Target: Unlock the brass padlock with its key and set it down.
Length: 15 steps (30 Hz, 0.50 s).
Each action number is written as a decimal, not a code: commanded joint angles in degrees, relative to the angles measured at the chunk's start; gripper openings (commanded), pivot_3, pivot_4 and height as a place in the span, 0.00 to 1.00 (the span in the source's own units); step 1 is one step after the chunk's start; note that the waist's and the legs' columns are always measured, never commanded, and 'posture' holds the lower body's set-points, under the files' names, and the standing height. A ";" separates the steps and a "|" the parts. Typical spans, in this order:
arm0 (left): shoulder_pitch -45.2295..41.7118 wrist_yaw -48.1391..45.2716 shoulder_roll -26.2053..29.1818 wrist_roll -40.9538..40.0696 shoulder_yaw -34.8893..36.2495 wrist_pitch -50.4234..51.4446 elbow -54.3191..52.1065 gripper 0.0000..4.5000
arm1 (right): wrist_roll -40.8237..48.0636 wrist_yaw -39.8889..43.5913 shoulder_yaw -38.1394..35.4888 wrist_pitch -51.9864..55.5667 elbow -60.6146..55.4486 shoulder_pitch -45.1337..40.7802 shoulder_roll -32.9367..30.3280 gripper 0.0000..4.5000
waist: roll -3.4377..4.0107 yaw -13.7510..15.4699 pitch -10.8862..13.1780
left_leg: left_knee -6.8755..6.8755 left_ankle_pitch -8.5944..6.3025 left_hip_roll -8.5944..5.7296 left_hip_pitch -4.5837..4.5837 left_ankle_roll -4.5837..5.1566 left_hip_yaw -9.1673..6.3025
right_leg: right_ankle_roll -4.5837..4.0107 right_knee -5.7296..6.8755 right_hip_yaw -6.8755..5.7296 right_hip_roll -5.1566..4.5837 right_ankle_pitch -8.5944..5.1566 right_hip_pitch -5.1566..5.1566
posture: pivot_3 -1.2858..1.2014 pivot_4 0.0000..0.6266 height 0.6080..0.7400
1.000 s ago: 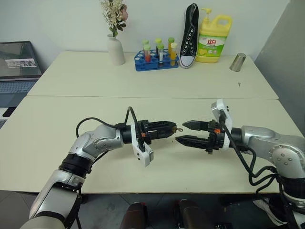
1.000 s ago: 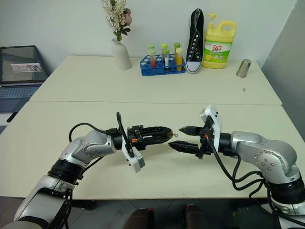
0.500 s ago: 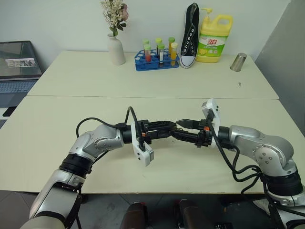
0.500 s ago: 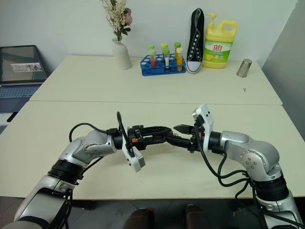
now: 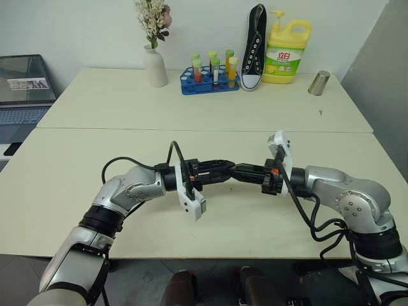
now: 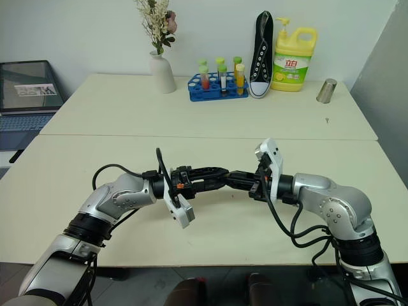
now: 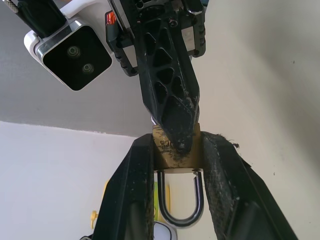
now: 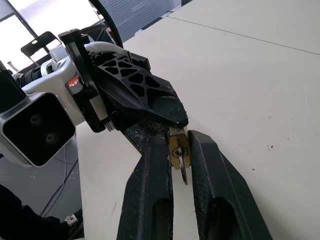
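— What colours mark the brass padlock [image 7: 176,154]?
— Gold body, silver shackle, between black fingers [image 7: 137,195].
— Behind, on the cream table [image 5: 95,153]?
— Yellow detergent bottle [image 5: 286,52], black-and-white sneaker [image 5: 254,48], blue tube rack [image 5: 207,81], white vase [image 5: 155,67].

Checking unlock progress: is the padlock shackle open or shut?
Open, as far as visible. In the left wrist view only one leg of the shackle runs into the padlock body, which the left gripper clamps.
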 commanded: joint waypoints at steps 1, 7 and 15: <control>0.30 -1.46 0.82 -4.92 -0.92 -0.49 -1.14 0.21 | 0.43 0.83 -1.18 -0.40 -1.04 -1.23 0.24 0.03 | 0.00 0.00 0.00 | 0.00 0.00 0.00 0.00 0.00 0.00 | 0.00 0.00 -0.01 0.00 0.00 0.00 | 0.52 0.24 1.00; 2.32 -5.50 2.50 -11.40 -1.86 1.03 -2.65 0.59 | -0.60 1.43 -1.18 -0.87 -0.88 -1.01 0.01 0.03 | 0.00 -0.02 0.00 | 0.00 0.00 0.01 0.01 0.00 0.00 | 0.00 0.00 0.00 -0.01 0.00 0.00 | 0.52 0.24 1.00; 6.53 -7.82 3.58 -19.87 -0.52 3.80 -9.20 1.00 | -3.24 2.90 -1.49 -2.22 0.41 -0.53 -1.15 0.03 | 0.01 -0.01 0.01 | 0.01 0.00 0.00 0.00 0.00 -0.01 | 0.00 0.00 0.02 -0.04 0.00 0.00 | 0.52 0.24 1.00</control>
